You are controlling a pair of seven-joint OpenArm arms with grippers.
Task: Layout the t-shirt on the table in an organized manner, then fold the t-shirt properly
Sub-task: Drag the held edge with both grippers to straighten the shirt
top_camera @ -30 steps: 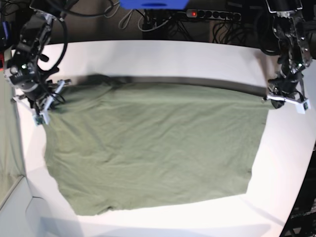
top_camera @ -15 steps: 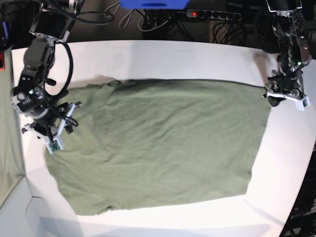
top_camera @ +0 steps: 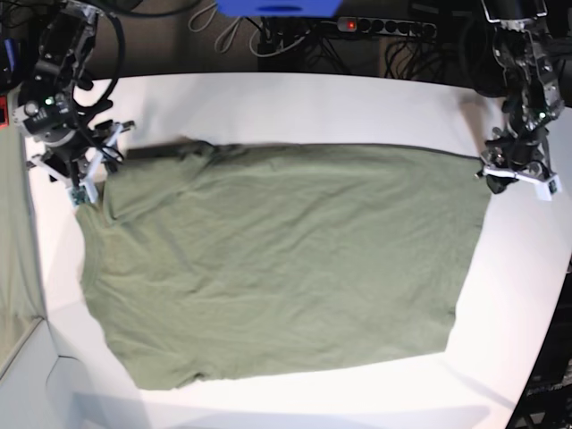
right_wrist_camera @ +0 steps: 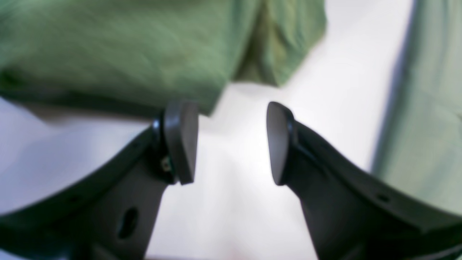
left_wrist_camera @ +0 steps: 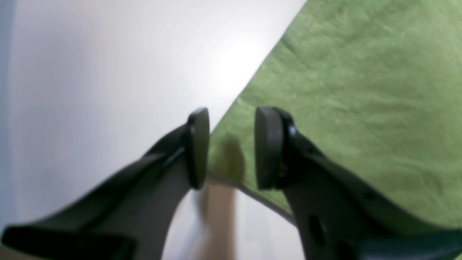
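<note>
Base view. T-shirt (top_camera: pixel 277 259): olive green, spread nearly flat across the middle of the surface (top_camera: pixel 295 107), wrinkled. Half a second earlier the right gripper (top_camera: pixel 85 174) sat lower along the shirt's left edge; now it is back up at the upper-left corner, where a sleeve fold bunches. A second ago the shirt's top edge was lifted and threw a dark shadow band; that edge now lies down on the surface. Left gripper (top_camera: pixel 518 174): at the shirt's upper-right corner, position almost unchanged. Open room: a broad white band beyond the shirt's far edge, a narrower band along the near edge, a strip on each side. Beyond the surface: dark floor with cables and a power strip (top_camera: pixel 384 27) showing a red light. A pale grey-green cloth (top_camera: pixel 13 268) hangs at the left margin.

Left wrist view. Left gripper (left_wrist_camera: pixel 231 148): jaws parted, nothing between them. The shirt's (left_wrist_camera: pixel 361 90) corner edge lies below the gap, apart from the pads. Bare white surface (left_wrist_camera: pixel 108 72) fills the left half.

Right wrist view. Right gripper (right_wrist_camera: pixel 231 142): jaws parted, released, bare surface (right_wrist_camera: pixel 234 180) showing between them. Blurred shirt (right_wrist_camera: pixel 144 47) and sleeve fold lie just beyond the fingertips. Pale cloth (right_wrist_camera: pixel 426 108) at the right edge.
</note>
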